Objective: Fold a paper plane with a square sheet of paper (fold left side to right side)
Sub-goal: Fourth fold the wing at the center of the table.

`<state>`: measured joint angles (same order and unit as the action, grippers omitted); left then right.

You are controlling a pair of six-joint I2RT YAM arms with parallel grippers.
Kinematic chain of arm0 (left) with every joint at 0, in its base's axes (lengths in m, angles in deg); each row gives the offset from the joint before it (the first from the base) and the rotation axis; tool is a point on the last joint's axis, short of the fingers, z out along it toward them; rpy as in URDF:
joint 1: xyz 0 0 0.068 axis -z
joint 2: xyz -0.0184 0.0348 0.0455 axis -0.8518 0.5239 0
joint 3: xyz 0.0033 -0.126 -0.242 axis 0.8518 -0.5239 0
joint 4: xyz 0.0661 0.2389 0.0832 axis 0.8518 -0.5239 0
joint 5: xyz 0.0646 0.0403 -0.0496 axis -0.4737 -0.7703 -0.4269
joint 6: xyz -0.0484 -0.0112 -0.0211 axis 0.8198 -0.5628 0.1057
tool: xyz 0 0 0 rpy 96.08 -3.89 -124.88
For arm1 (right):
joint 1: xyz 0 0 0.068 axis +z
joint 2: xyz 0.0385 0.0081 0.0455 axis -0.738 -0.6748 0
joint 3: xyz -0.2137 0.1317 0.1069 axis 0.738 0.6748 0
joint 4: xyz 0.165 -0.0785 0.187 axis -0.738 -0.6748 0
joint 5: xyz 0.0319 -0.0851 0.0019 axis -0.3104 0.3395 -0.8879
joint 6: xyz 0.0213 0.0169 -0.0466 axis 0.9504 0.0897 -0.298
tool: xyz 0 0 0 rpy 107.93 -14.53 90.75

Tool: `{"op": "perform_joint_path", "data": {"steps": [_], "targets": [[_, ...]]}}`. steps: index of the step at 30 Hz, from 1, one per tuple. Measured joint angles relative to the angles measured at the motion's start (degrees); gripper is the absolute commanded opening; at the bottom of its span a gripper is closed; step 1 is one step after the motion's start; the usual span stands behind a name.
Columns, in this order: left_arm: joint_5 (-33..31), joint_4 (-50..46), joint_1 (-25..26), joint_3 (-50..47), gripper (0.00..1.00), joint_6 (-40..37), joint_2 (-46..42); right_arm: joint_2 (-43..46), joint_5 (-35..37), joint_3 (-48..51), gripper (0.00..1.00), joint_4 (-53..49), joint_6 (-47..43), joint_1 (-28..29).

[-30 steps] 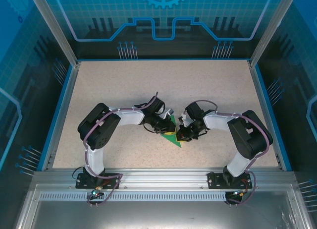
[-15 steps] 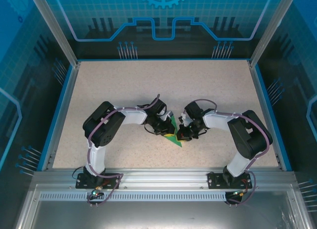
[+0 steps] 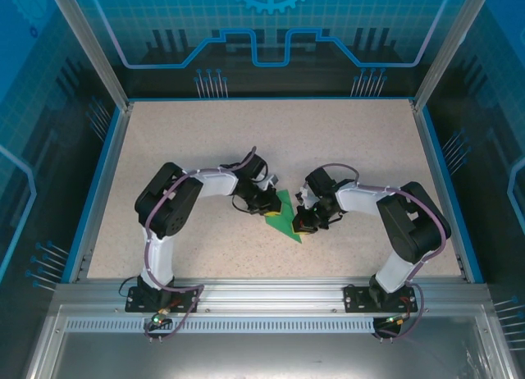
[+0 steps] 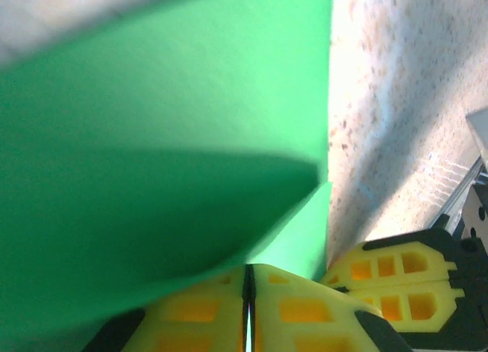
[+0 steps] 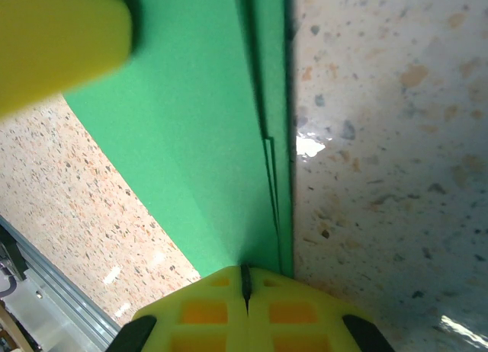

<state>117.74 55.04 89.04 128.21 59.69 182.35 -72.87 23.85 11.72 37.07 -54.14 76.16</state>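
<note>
The green paper (image 3: 285,217) lies on the speckled table (image 3: 205,141), a little nearer than its middle, between my two grippers. From above it is a pointed shape, with the sharp end toward my bases and the wide end away from them.

My left gripper (image 4: 248,299) is closed on it. In the left wrist view the two yellow fingers meet with only a thin seam between them, and a flap of the paper comes out of this seam and rises toward the camera, wide and out of focus. Under the flap a second layer of paper shows, with a dark shadow where the two layers come apart.

My right gripper (image 5: 245,291) is closed too – its fingers are pressed together, pointing down at the table. The tips sit at the near end of the paper, just where the stacked edges of the fold run into the seam. If they pinch these edges or only press on them, I cannot tell. To the right of this long edge is bare table.

The two grippers are just beside each other – each one shows in the other's wrist view.
</note>
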Motion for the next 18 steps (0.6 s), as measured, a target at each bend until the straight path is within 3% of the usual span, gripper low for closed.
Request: {"op": "perform_joint_path", "data": {"steps": [18], "targets": [[-3.19, -7.96, -11.8, 8.5, 0.12, -8.26, 3.76, 0.04, -0.11, 0.0, 0.0, 0.04, 0.0, 0.28]]}}
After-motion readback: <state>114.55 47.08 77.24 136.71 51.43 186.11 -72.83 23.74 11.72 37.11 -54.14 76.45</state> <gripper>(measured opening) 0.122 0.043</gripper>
